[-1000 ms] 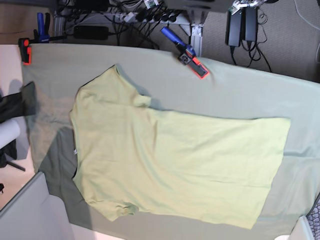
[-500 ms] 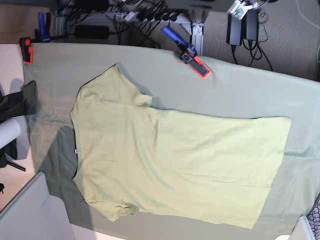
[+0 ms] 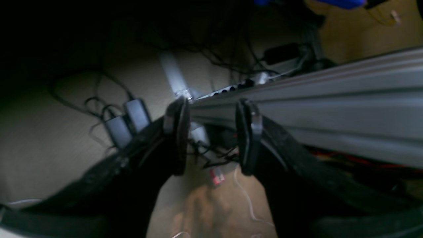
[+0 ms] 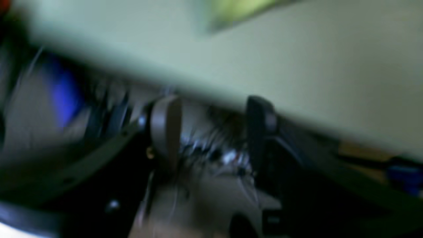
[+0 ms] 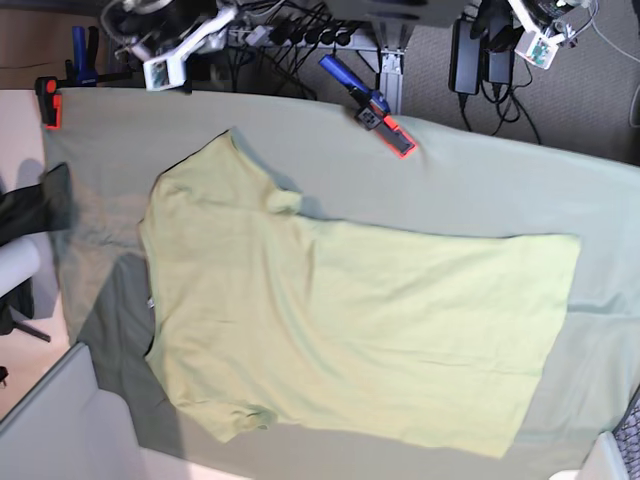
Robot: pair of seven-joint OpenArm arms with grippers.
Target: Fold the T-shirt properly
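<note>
The light yellow-green T-shirt (image 5: 340, 310) lies spread flat on the grey-green table cloth (image 5: 480, 190), neck to the left with a small white label (image 5: 152, 300), hem to the right. Its upper sleeve is tucked in a small fold (image 5: 285, 202). My right arm (image 5: 168, 45) is at the top left, beyond the table's far edge. My left arm (image 5: 535, 35) is at the top right. The left gripper (image 3: 213, 135) is open and empty over the floor and cables. The right gripper (image 4: 213, 132) is open and empty in a blurred view, with a bit of the shirt (image 4: 238, 10) far off.
A blue and orange clamp (image 5: 378, 112) holds the cloth at the far edge, and another (image 5: 50, 100) sits at the far left corner. A dark cloth (image 5: 30, 210) hangs at the left. Cables and power bricks (image 5: 480, 55) lie on the floor behind, beside a metal rail (image 3: 330, 99).
Both arms have come into the base view at the top edge, where little of them showed before. The T-shirt has not moved.
</note>
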